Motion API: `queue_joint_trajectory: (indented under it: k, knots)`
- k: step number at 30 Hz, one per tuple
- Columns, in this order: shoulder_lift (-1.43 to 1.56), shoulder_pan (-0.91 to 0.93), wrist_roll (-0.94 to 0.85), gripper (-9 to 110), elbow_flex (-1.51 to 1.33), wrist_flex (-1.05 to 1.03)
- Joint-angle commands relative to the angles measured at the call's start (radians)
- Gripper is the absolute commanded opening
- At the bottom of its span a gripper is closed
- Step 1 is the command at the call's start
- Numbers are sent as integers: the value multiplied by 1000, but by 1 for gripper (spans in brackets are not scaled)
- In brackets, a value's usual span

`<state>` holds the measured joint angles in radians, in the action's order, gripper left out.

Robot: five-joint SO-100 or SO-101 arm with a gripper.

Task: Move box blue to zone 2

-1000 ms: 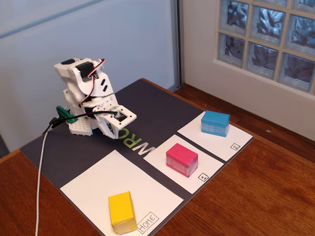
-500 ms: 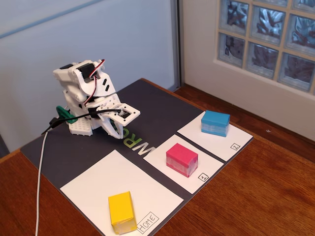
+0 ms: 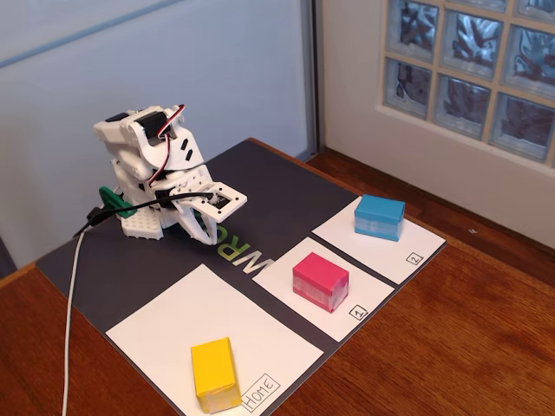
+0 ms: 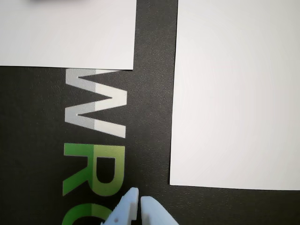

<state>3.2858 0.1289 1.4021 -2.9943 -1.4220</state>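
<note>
The blue box (image 3: 380,217), cyan with a paler band low on its sides, stands on the white sheet marked "2" (image 3: 408,250) at the right in the fixed view. My white gripper (image 3: 211,234) is folded low near the arm's base over the dark mat, far left of the box, shut and empty. In the wrist view the gripper (image 4: 139,199) shows its fingertips (image 4: 151,206) nearly touching at the bottom edge, above the mat's lettering. The blue box is out of the wrist view.
A pink block (image 3: 320,282) stands on the sheet marked "1" (image 3: 360,314). A yellow block (image 3: 215,374) stands on the large "Home" sheet (image 3: 173,325). The dark mat (image 3: 277,186) lies on a wooden table. A white cable (image 3: 71,303) hangs left.
</note>
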Motion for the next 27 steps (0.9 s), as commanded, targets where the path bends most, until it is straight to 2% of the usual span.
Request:
queue_joint_trajectory:
  k: [1, 27]
  knots:
    - [54, -8, -2, 0, -46, -21]
    - [54, -28, -2, 0, -46, -21]
